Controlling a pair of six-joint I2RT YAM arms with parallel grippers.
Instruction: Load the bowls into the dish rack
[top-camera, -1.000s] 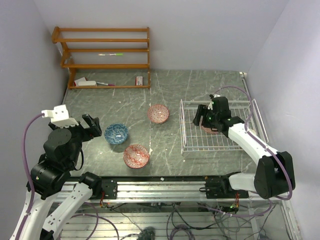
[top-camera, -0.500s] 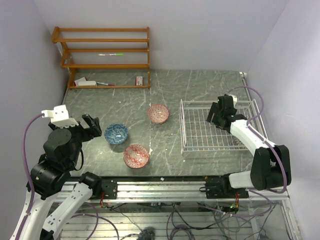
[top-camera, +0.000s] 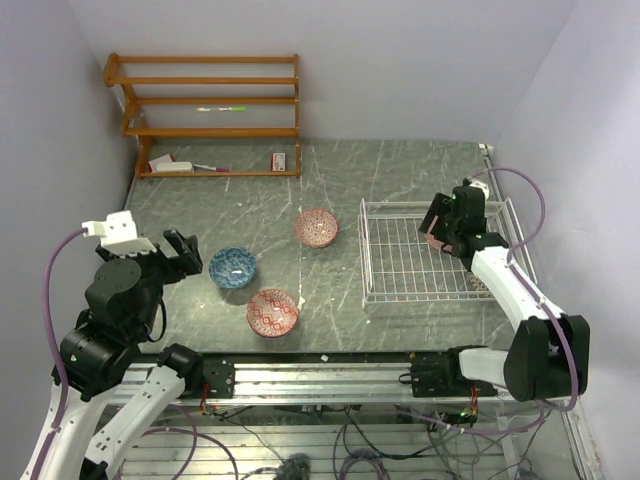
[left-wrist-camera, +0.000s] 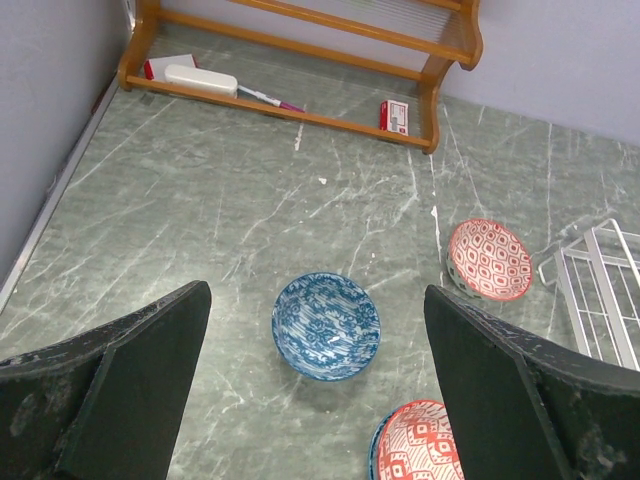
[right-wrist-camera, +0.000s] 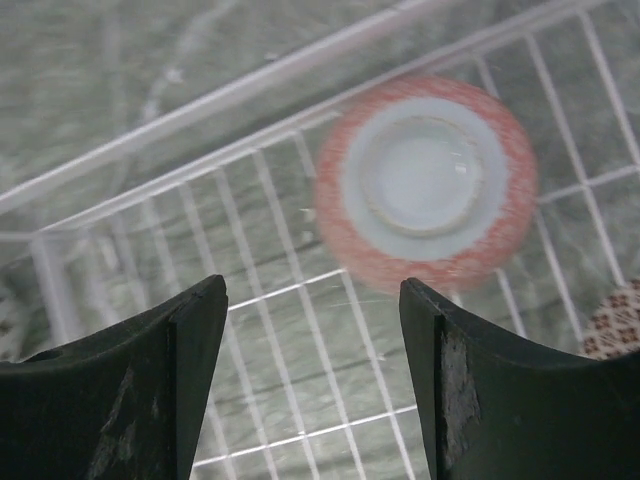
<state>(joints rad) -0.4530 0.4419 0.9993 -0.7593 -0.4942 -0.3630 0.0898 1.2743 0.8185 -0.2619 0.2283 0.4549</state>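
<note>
The white wire dish rack (top-camera: 400, 262) stands right of centre. A red bowl (right-wrist-camera: 425, 180) lies upside down in it, blurred, and a brown patterned bowl (right-wrist-camera: 618, 322) lies in it at the frame's right edge. My right gripper (right-wrist-camera: 312, 285) is open and empty above the rack floor, near the rack's middle, toward the back, in the top view (top-camera: 437, 222). My left gripper (left-wrist-camera: 316, 290) is open and empty, high above the blue bowl (left-wrist-camera: 326, 325). Two red bowls (left-wrist-camera: 490, 260) (left-wrist-camera: 425, 448) sit on the table.
The orange wooden shelf (top-camera: 210, 110) stands at the back left with small items on its bottom board. The blue bowl (top-camera: 232, 267) and the red bowls (top-camera: 272, 311) (top-camera: 316, 227) lie left of the rack. The purple walls stand close on both sides.
My right gripper has moved right and back over the rack, away from the red bowl lying in it. The left arm has not moved.
</note>
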